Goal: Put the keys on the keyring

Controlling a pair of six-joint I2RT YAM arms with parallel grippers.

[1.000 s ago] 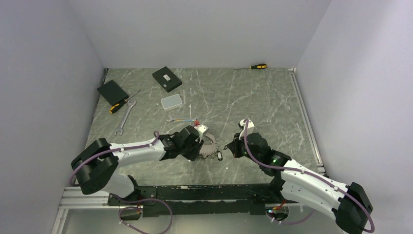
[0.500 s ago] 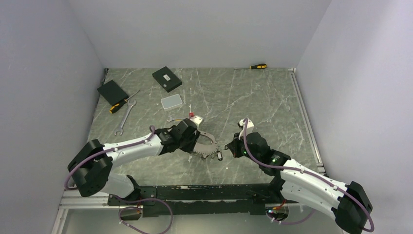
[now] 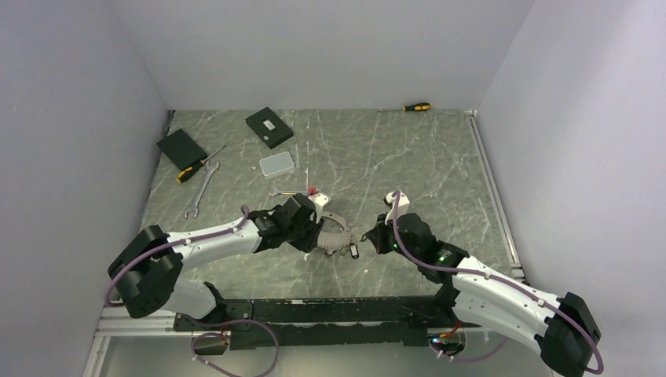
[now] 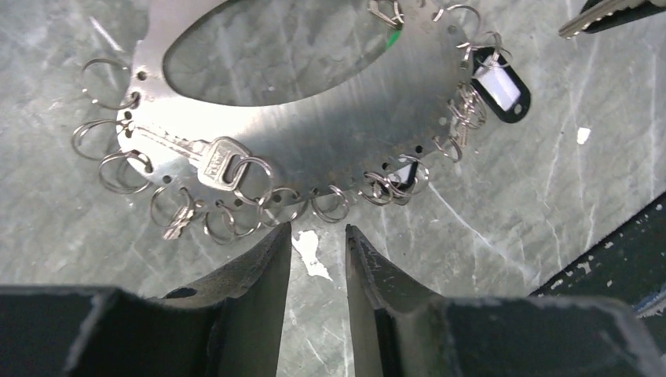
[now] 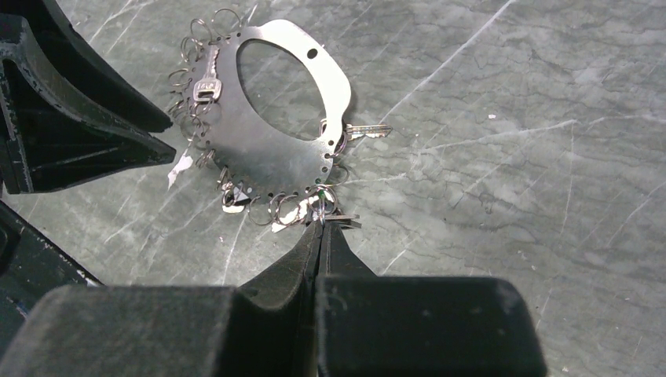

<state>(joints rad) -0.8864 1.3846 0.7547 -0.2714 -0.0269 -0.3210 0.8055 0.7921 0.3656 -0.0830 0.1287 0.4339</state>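
L pincer has risen slightly since half a sec ago; now open, empty, tips just short of keyring. Keyring lies flat on tabletop btwn both arms, a key resting on it. R pincer closed, tips at keyring's right edge; can't tell if gripping.

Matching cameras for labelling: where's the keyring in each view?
Top: keyring just below frame centre.
Left wrist: upper middle, filling most of the width.
Right wrist: upper left of centre.
Landmark: the silver key lying on it, clear in both wrist views, too small from above.
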